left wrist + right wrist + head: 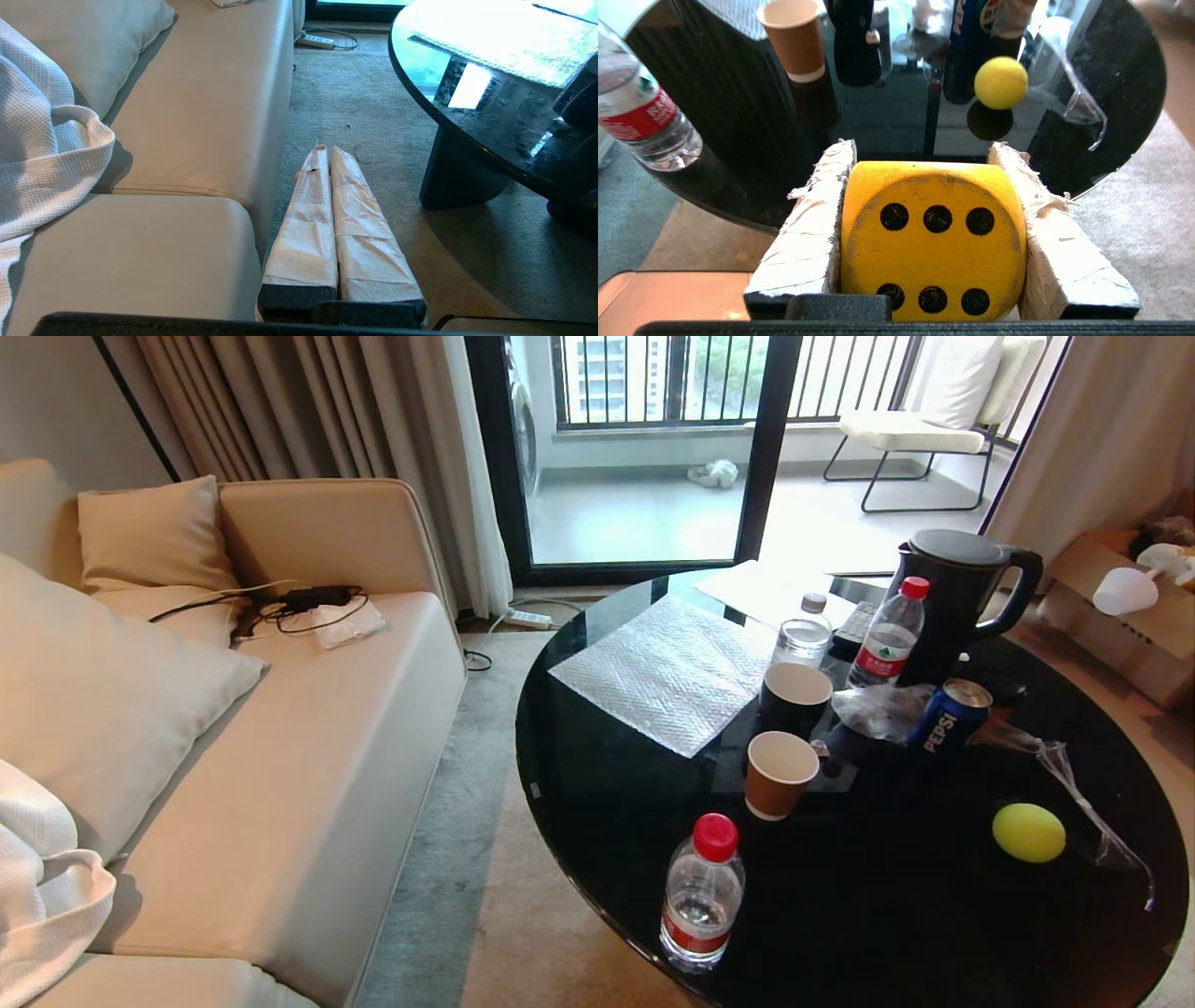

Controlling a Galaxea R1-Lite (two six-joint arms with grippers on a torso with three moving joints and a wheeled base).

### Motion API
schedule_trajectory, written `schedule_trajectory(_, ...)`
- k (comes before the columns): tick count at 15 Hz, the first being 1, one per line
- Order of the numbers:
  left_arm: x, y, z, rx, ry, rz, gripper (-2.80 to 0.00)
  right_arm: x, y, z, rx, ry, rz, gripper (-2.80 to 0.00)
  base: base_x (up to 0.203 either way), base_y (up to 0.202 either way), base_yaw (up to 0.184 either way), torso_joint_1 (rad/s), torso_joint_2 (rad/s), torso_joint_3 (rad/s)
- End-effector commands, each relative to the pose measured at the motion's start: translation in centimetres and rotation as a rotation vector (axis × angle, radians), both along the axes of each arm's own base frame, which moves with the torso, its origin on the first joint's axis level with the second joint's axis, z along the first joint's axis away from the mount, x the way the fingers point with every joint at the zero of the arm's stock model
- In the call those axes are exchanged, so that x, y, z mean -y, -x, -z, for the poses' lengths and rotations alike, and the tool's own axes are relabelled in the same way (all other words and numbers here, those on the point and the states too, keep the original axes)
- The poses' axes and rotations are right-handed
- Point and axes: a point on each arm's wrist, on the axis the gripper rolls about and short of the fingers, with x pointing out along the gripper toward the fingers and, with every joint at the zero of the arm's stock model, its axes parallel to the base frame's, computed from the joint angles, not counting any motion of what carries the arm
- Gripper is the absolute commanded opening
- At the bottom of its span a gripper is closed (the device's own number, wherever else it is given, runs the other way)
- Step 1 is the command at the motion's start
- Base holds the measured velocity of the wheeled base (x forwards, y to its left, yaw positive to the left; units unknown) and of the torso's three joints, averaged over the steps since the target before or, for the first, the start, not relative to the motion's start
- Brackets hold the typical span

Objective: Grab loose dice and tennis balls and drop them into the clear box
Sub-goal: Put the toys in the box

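Yellow foam die (933, 238) with round corners and black dots, six-dot face toward the wrist camera, sat clamped between the two white-wrapped fingers (808, 233) of the right pincer (924, 156), half-spread to the cube's width and pressed against its two sides. Hung just short of the round black glass table's (738, 140) rim, over beige carpet. Beyond the fingertips, on the glass: fuzzy yellow-green tennis ball (1001, 82) (reflection beneath it), touching nothing, beside a crumpled strip of clear plastic film (1078, 105). Farther past the tips, a brown paper cup (795, 39) and a blue Pepsi can (969, 18); off to one side of the pincer, near the table edge, a clear water bottle with a red label (642, 121).

Seen from the head camera: same ball (1028, 832) toward the table's right, well apart from a black kettle (957, 602) and a sheet of bubble wrap (667, 672). Neither arm visible there, nor any clear tub.

Left pincer (326, 150) closed, wrapped fingers pressed together, empty, hanging over carpet between the beige sofa (187, 140) and the table.
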Motion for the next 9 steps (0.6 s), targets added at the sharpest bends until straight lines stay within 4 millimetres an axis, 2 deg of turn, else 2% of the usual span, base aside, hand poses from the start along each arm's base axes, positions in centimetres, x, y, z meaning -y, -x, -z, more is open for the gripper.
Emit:
schedule_trajectory(1,0.00,-0.01,0.04,-0.002,-0.001,0.000,-2.80,0.00,-0.02,0.00,-0.003,0.001,-0.002,-2.80,0.000,0.000,0.000,0.006,0.00,0.199)
schedule_trajectory(5,0.00,-0.01,0.03,0.000,0.001,0.000,-2.80,0.00,-0.01,0.02,-0.003,0.001,0.000,-2.80,0.000,0.000,0.000,0.004,0.00,0.183)
schedule_trajectory(9,0.00,-0.01,0.03,0.000,0.001,0.000,-2.80,0.00,-0.02,0.02,-0.005,0.001,0.000,-2.80,0.000,0.000,0.000,0.003,0.00,0.040)
